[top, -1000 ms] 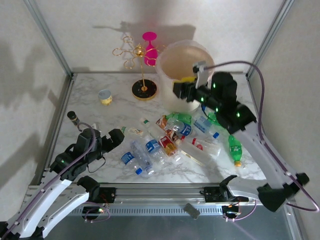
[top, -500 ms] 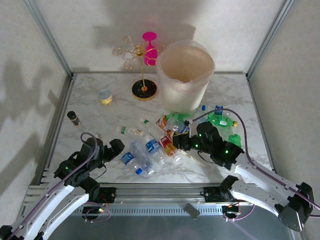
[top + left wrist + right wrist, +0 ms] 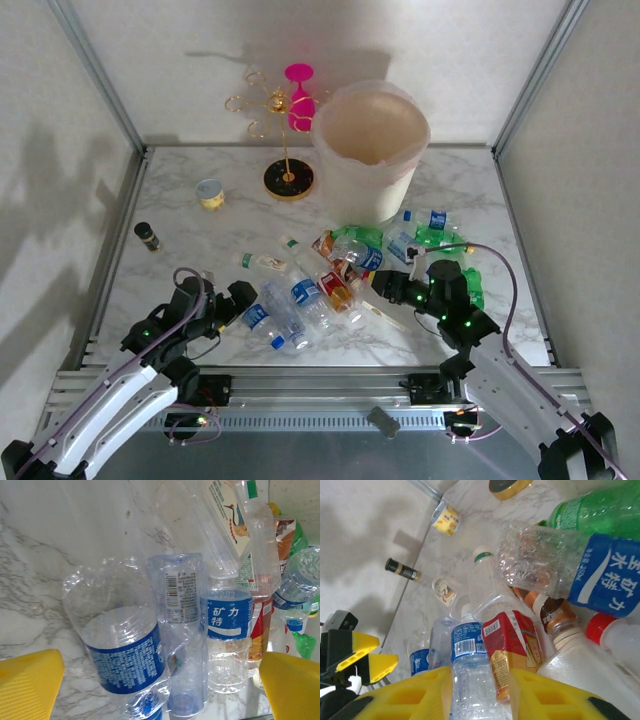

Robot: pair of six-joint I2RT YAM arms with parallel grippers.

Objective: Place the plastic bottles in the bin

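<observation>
Right jaws brought back fm translucent pinkish plastic bin (image 3: 362, 195), closing empty above plastic bottles (image 3: 468, 647): next pick begun; left jaws released.

The plastic bottles (image 3: 125, 650) are thin clear plastic, glossy and crumpled, with shiny film labels; the blue-labelled bottle (image 3: 470, 665) is ribbed. The table (image 3: 190, 262) is smooth, marble-patterned, softly sheened. The bin (image 3: 365, 190), upper right, is matt translucent plastic. The stand (image 3: 262, 105) is bright gold wire on a glossy black base (image 3: 289, 180). The left gripper (image 3: 160, 685) has fingers (image 3: 30, 680) of matt yellow, finely ribbed plastic.
</observation>
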